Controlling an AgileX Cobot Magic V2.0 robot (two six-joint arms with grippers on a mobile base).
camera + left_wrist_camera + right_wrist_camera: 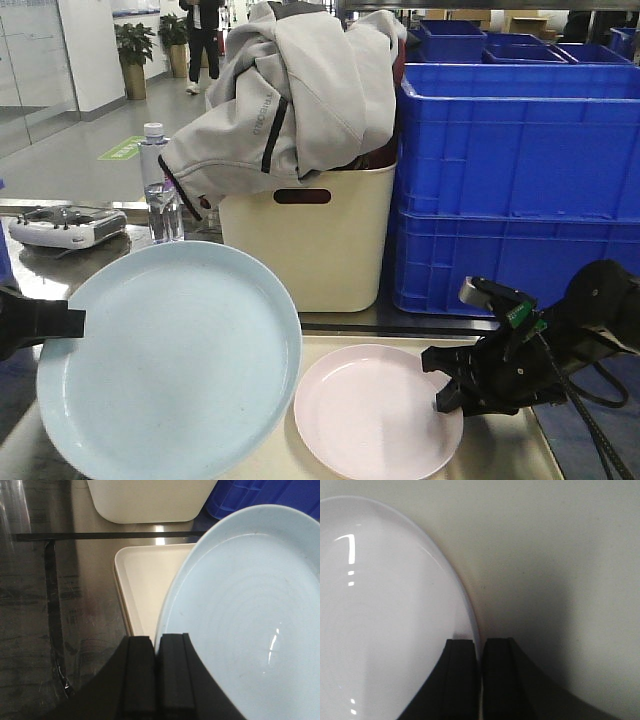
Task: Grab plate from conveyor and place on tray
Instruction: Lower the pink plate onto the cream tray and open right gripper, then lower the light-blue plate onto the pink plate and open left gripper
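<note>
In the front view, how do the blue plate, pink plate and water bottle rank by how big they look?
1. blue plate, though it is raised nearer the camera, which flatters it.
2. pink plate.
3. water bottle, standing farther back.

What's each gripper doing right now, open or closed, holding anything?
Left gripper: shut on the light blue plate's rim.
Right gripper: shut on the pink plate's rim.

The left gripper (156, 677), near left, pinches the rim of the blue plate (170, 360), holding it tilted. The right gripper (443, 386), near right, pinches the rim of the pink plate (365, 415).
</note>
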